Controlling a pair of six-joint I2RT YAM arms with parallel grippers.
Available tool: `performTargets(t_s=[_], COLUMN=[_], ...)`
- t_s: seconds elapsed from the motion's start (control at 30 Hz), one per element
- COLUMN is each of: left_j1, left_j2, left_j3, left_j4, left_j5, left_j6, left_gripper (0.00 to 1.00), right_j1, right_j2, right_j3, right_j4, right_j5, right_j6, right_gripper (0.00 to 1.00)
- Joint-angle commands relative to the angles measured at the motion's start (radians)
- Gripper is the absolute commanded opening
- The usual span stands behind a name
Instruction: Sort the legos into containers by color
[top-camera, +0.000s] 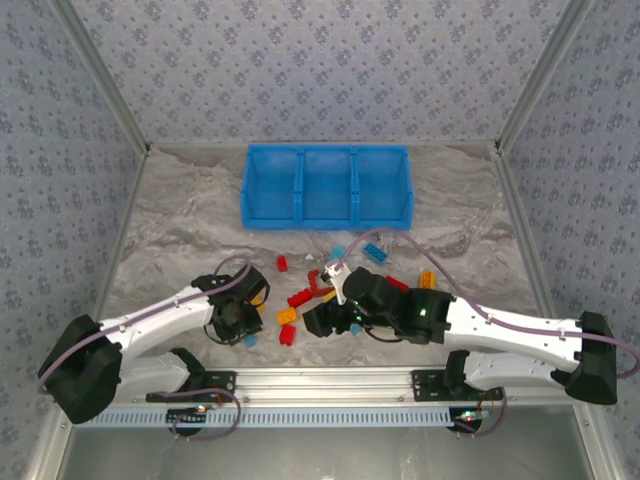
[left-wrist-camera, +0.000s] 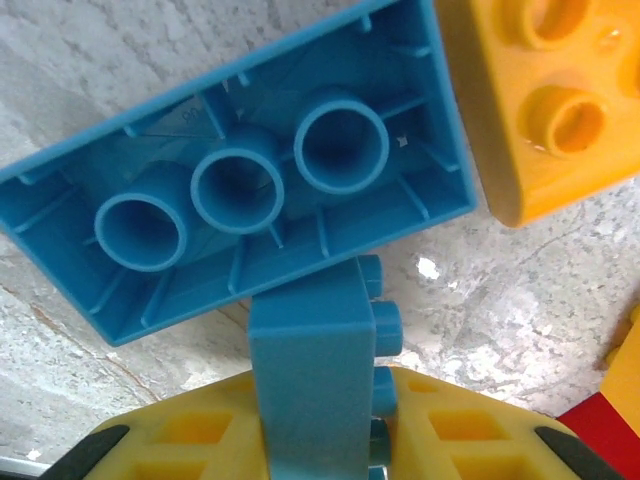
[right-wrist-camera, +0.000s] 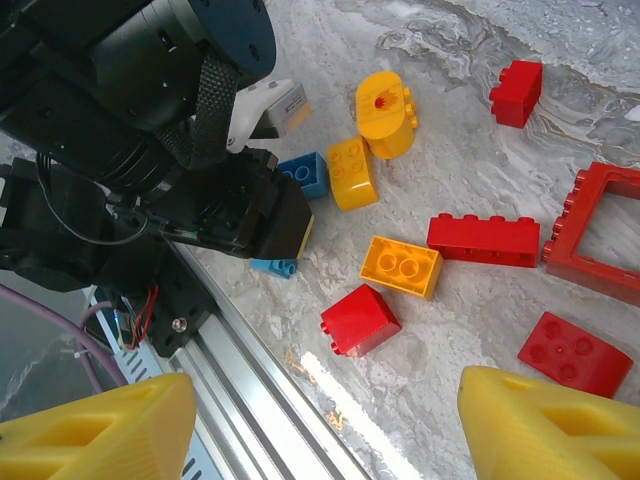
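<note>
Counter (top-camera: 180, 210): grey marble pattern, walls on left, right and far sides.
Bin (top-camera: 301, 190): blue, three compartments side by side, far centre, well apart from both arms.
Left arm (top-camera: 160, 325) comes in from near left and right arm (top-camera: 500, 325) from near right. Both reach to the near centre.
Legos (top-camera: 300, 297): red, orange and blue, scattered on the counter between the arms and the bin.
Right fingers (right-wrist-camera: 100, 430): spread wide with nothing between them, hovering over a red frame (right-wrist-camera: 600, 230), long red brick (right-wrist-camera: 485, 240), orange 2x2 (right-wrist-camera: 400, 265) and red block (right-wrist-camera: 360, 320).
Left fingers (left-wrist-camera: 180, 440): clenched on a small blue brick (left-wrist-camera: 315, 370), held upright.
Just past it a big blue brick (left-wrist-camera: 240, 180) lies upside down, tubes showing. Can't tell if the two touch.
Orange brick (left-wrist-camera: 550, 100) sits beside the big blue one, studs up.
</note>
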Motion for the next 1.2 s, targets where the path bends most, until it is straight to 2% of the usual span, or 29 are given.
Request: performTargets(t_s=[0.0,0.1,0.23,0.33,0.47,0.53,0.7,0.8,0.93,1.17], left_j1=[-0.009,-0.027,-0.048,-0.005,0.117,0.161,0.272,0.322,0.350,0.400], left_j2=[-0.011,-0.038,-0.074,-0.013,0.201,0.314,0.615,0.788,0.980,1.170], left_j3=[0.005,0.045,0.197,0.365,0.617,0.756,1.070,1.249,1.454,1.577], left_j4=[-0.018,-0.075,-0.187,-0.215,-0.200,-0.205,-0.180,-0.190,-0.233,-0.212], left_j5=[-0.029,-0.065,-0.117,-0.114,-0.057,-0.083,-0.086,-0.055,-0.075,-0.025], left_j6=[-0.004,-0.009,0.023,0.140,0.363,0.457,0.638,0.694,0.755,0.803], left_gripper=[0.28,0.20,0.19,0.19,0.17,0.16,0.15,0.13,0.13,0.17], right_j1=[0.004,0.003,0.002,-0.003,-0.030,-0.038,-0.098,-0.123,-0.158,-0.174], right_j2=[0.015,0.019,0.002,-0.009,0.011,0.026,0.089,0.136,0.201,0.268], right_j3=[0.001,0.016,0.047,0.063,0.096,0.105,0.150,0.182,0.212,0.243], right_j4=[0.030,0.026,0.023,0.060,0.140,0.196,0.278,0.291,0.303,0.309], right_j5=[-0.005,0.004,0.069,0.175,0.325,0.405,0.455,0.458,0.456,0.433], right_j6=[0.004,-0.003,-0.022,-0.054,-0.138,-0.187,-0.258,-0.268,-0.248,-0.210], right_gripper=[0.72,0.71,0.70,0.69,0.70,0.70,0.71,0.72,0.73,0.74])
